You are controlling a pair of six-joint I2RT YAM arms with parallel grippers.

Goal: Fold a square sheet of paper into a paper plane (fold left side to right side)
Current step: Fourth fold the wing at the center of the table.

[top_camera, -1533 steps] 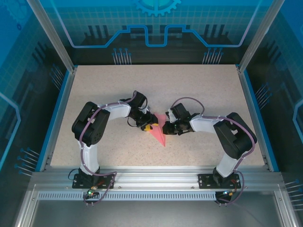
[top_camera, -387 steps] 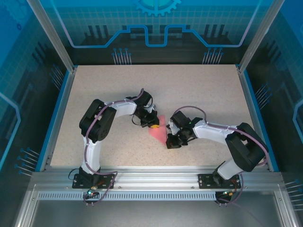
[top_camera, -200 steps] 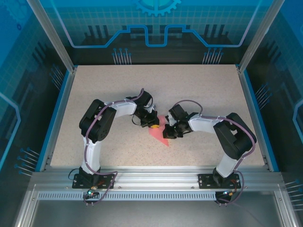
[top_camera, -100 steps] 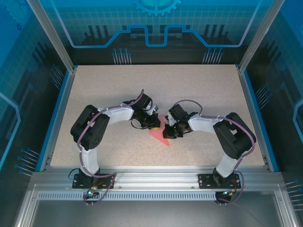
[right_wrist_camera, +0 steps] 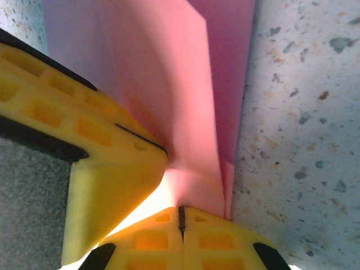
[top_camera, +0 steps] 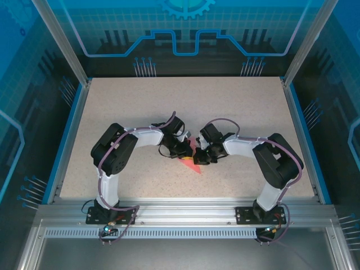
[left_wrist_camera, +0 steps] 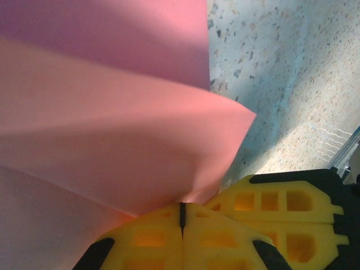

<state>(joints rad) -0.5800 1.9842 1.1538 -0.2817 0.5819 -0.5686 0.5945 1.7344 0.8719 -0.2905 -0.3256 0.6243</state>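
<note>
Paper plane [top_camera: 194, 164]: salmon-pink, pointed, creased, layered

Top view: bright, even light from overhead. Table [top_camera: 236, 107] pale and clean around the paper plane [top_camera: 194, 164]. Soft, short shadows under my arms [top_camera: 140, 135] on either side of it. Walls [top_camera: 185, 34] behind the plane dim and blue. Focus crisp, but the plane is too small to read its folds.

Left wrist view: plane very close and soft. Upper layer in dull purple shade, lower fold lit warm. Bluish shadow on the table right of the plane. My left fingers [left_wrist_camera: 146, 239] below it glow yellow.

Right wrist view: white blown-out glare where the plane meets my right fingers [right_wrist_camera: 152, 236]. Table speckles right of the plane sharp.
</note>
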